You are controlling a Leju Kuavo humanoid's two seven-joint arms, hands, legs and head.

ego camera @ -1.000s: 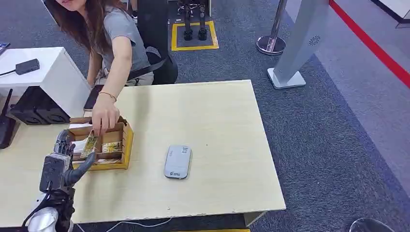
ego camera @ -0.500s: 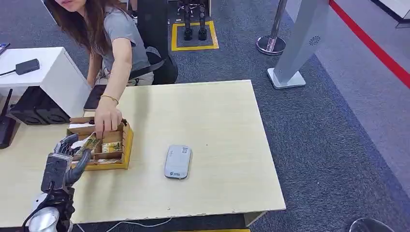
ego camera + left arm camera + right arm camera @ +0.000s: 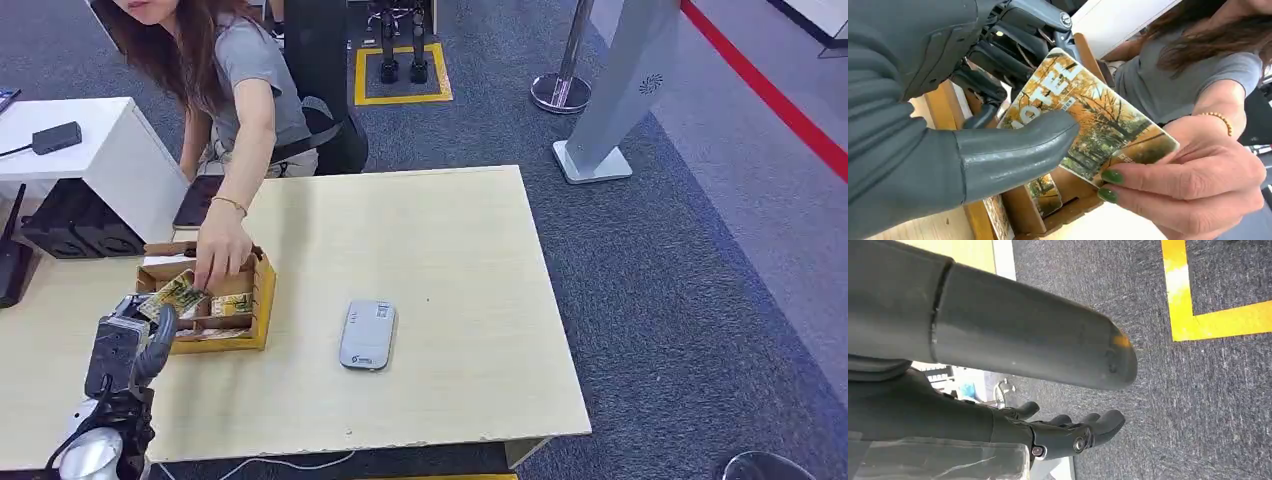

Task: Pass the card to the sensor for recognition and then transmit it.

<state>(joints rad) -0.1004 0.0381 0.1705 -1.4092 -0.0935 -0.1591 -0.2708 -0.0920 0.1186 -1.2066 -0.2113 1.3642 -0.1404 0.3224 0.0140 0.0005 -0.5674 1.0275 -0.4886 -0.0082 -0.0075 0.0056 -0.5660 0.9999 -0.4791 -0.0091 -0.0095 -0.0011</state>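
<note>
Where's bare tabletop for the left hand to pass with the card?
Bare: the table right of and behind the sensor, plus the front strip. Crowded: the wooden tray, where the left hand and a person's hand share the card.

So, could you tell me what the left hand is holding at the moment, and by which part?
The left hand holds the card near one end, thumb on its printed face. A person's hand pinches the opposite corner.
</note>
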